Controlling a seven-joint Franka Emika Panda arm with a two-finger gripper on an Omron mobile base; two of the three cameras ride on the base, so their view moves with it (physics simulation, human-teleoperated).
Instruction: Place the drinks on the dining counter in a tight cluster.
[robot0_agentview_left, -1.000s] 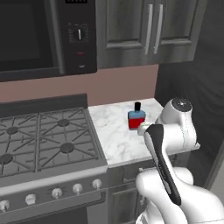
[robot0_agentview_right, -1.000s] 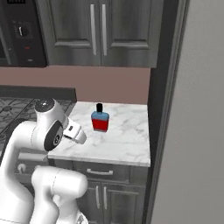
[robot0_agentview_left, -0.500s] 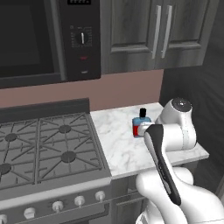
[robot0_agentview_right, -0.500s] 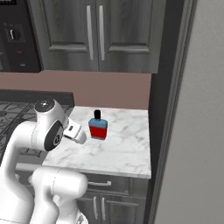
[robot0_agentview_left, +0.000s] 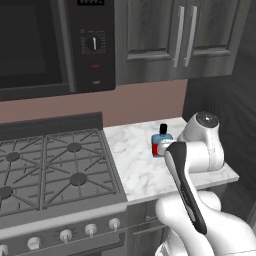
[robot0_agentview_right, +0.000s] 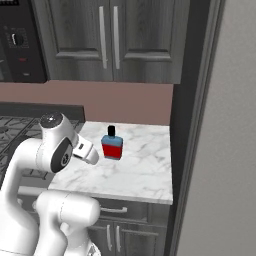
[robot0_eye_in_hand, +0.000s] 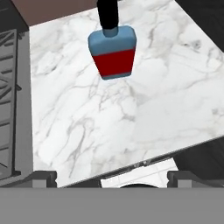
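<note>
**A:** Early going, I'd say. The squat red-and-blue bottle (robot0_agentview_right: 111, 144) stands upright on the small marble tabletop (robot0_agentview_right: 145, 172) beside the gas stove (robot0_agentview_left: 47, 170), toward the back wall and nowhere near a dining counter.

**B:** So nothing placed as far as we can see?

**A:** Nothing. The bottle is ungrasped and the carrying is all ahead.

**B:** And the arm?

**A:** Folded up over the tabletop's front edge, wrist angled down and forward toward the bottle. The hand (robot0_eye_in_hand: 112, 176) is spread wide, empty, fingertips (robot0_eye_in_hand: 43, 176) well above the marble, the bottle well ahead between them.
</note>
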